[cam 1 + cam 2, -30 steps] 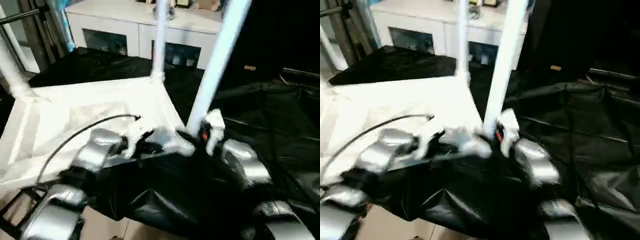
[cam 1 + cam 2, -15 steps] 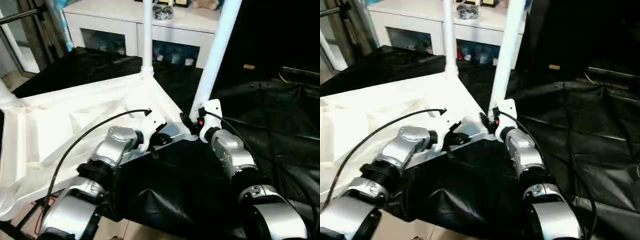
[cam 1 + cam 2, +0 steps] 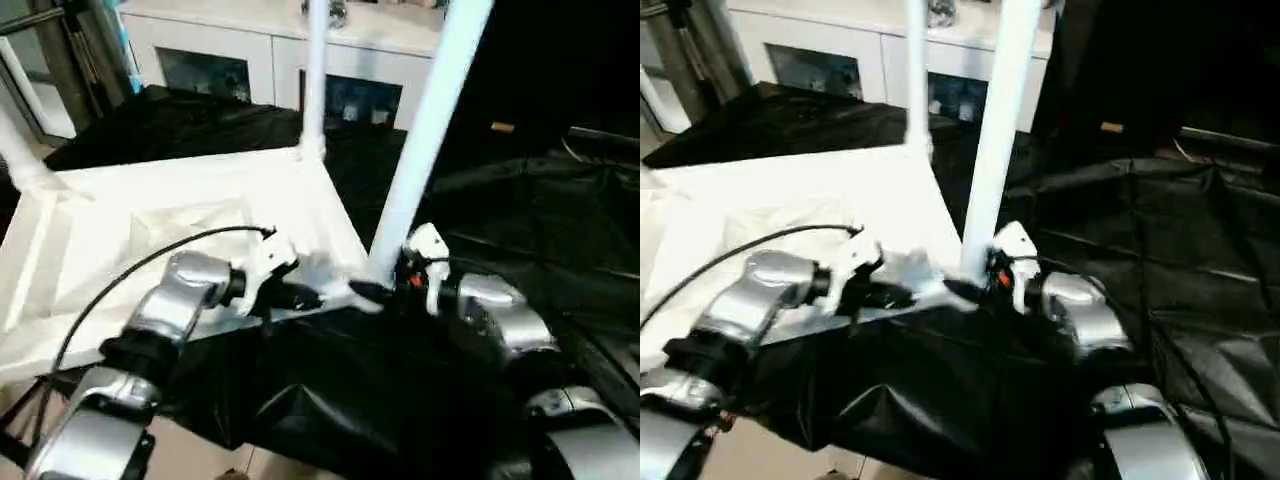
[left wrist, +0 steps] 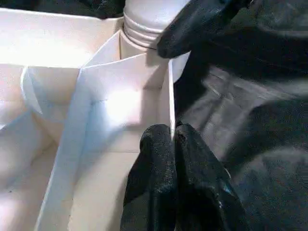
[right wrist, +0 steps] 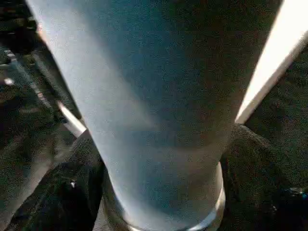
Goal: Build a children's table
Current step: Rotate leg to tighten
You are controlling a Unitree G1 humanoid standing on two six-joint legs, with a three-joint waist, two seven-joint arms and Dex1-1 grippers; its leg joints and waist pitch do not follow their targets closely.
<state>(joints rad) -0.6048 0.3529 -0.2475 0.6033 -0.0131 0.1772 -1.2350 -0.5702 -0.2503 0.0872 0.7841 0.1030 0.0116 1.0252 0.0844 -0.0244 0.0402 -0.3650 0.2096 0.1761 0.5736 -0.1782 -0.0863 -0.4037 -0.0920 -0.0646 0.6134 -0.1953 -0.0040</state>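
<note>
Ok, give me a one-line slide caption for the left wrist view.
Left claw shut on the upturned table's thin rim wall, beside a socketed leg.

Dim room; glare bleaches the white tabletop, motion blur softens both head views.

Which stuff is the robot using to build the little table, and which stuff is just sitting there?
For the job:
- white tabletop, lying upside down
- near leg, standing in its corner socket
- far leg, also standing up
- left gripper, shut on the tabletop's rim

Just there:
- white cabinet
- black sheet
</note>
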